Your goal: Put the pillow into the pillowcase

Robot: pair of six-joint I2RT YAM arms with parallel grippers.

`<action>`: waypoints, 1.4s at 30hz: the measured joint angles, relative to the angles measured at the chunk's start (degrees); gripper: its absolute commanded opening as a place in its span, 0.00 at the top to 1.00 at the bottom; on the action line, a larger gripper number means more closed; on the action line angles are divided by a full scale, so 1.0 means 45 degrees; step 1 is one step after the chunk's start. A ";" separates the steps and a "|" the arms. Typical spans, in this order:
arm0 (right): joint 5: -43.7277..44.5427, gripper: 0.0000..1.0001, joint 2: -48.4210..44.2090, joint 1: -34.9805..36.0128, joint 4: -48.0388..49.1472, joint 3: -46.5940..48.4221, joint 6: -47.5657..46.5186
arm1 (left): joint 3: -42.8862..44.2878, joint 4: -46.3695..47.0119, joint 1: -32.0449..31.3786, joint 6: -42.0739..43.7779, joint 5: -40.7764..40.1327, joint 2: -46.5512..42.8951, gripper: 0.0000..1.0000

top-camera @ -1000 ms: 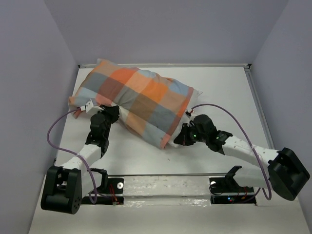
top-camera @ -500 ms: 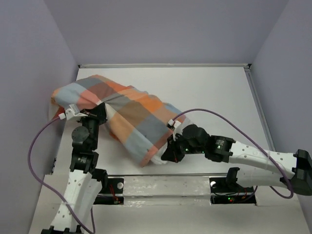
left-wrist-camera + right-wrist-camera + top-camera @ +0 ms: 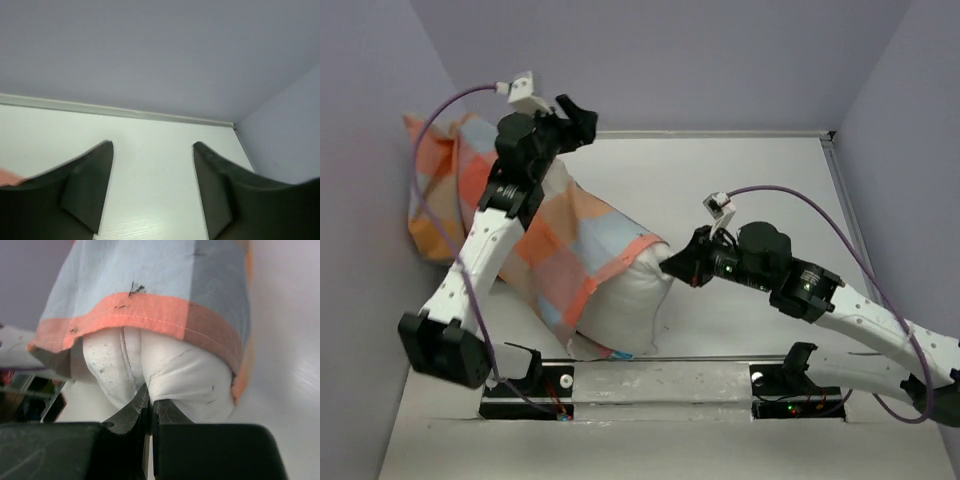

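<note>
The pillowcase (image 3: pixel 535 235), in orange, peach and light blue checks, slants from the far left wall down toward the near edge and covers most of the pillow. The pillow's (image 3: pixel 625 310) white end sticks out of its orange hem (image 3: pixel 150 310). My right gripper (image 3: pixel 672 268) is shut on a pinch of the pillow's (image 3: pixel 185 375) white fabric at its seam, just outside the hem; in the right wrist view that gripper (image 3: pixel 151 401) shows no gap between its fingers. My left gripper (image 3: pixel 580 112) is raised high over the far left. In the left wrist view it (image 3: pixel 152 145) stands open and empty.
Lilac walls close the table (image 3: pixel 760 190) on the left, back and right, and a metal strip (image 3: pixel 125 112) runs along the back edge. The arms' mounting rail (image 3: pixel 660 385) lies along the near edge. The pillowcase's far end presses against the left wall.
My left gripper has opened, let go of the pillowcase and swung up toward the back. The pillow and case have shifted left and tilted, with the white end now exposed in the right gripper.
</note>
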 measured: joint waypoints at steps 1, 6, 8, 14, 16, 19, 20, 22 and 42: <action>-0.0282 1.00 0.0204 -0.1190 0.0063 -0.0180 0.0223 | 0.1020 0.0146 -0.0481 0.0262 0.0102 0.1598 0.10; -0.1200 1.00 0.1991 -0.6450 0.0379 -0.1064 0.0801 | 0.3478 -0.0709 -0.2569 0.1389 0.0146 0.5605 0.04; -0.1350 1.00 0.3351 -0.8306 0.0622 -0.1049 0.0845 | 0.3706 -0.1481 -0.3609 0.1870 0.0121 0.6120 0.05; -0.2477 0.35 0.6212 -1.1312 0.1161 -0.0617 0.0850 | 0.2769 -0.1923 -0.6339 0.2798 -0.1132 0.4022 0.05; -0.2448 0.21 0.6358 -1.1662 0.1161 -0.0447 0.0447 | 0.2006 -0.1904 -0.7096 0.3084 -0.1928 0.2365 0.04; -0.2351 0.17 0.5741 -1.1720 0.1127 -0.0350 -0.0087 | 0.1282 -0.1744 -0.7762 0.3521 -0.3050 0.1054 0.04; -0.2361 0.17 0.5260 -1.1686 0.1117 -0.0350 -0.0228 | 0.0996 -0.1719 -0.7922 0.3696 -0.3424 0.0850 0.04; -0.2356 0.23 0.4255 -1.1628 0.1161 -0.0374 -0.0491 | 0.0578 -0.1724 -0.8116 0.4012 -0.3876 0.0743 0.05; -0.4818 0.36 -0.1855 -1.1555 0.1326 -0.4838 -0.0933 | 0.0194 -0.2827 -0.9884 0.6863 -0.6348 0.5639 0.20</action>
